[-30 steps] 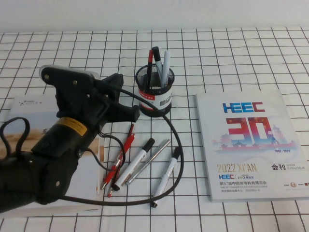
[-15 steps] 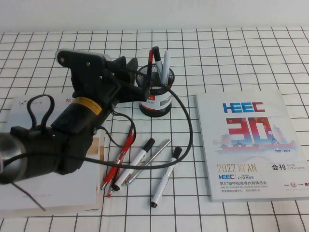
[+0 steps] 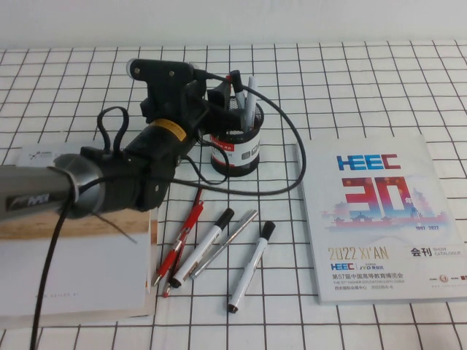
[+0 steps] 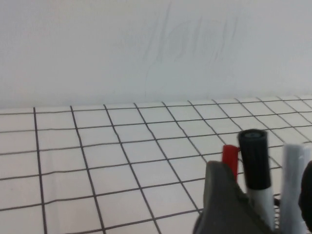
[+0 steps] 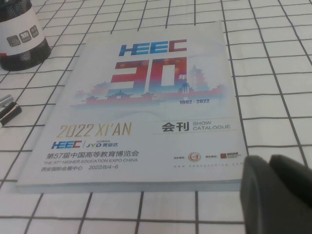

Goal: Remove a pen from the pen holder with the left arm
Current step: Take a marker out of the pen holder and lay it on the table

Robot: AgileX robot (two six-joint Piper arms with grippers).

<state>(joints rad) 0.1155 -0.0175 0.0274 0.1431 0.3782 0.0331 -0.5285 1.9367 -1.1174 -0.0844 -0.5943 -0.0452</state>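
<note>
The left end effector (image 3: 223,97) is at the rim of the black mesh pen holder (image 3: 235,149), level with the tops of the pens that stand in it. It is open: in the left wrist view one dark finger (image 4: 224,204) shows on one side of the pens and the edge of the other shows on the far side, with the pen tops between them. It grips nothing.

Between its fingers stand a black-capped marker (image 3: 237,82) and a grey pen (image 3: 251,93). A red-capped pen (image 3: 227,84) stands just beside the nearer finger. All three are upright in the holder, which stands on the grid-patterned counter (image 3: 365,87) directly below the end effector.

Below the end effector and nearer the robot, loose on the counter, lie two red pens (image 3: 182,240), a black-capped marker (image 3: 208,244), a silver pen (image 3: 228,239) and another marker (image 3: 249,273). A white booklet (image 3: 73,277) lies under the left arm.

The right end effector (image 5: 278,195) hovers low off the near right corner of an HEEC show catalogue (image 5: 146,97), well apart from the holder. Whether it is open or closed cannot be told.
</note>
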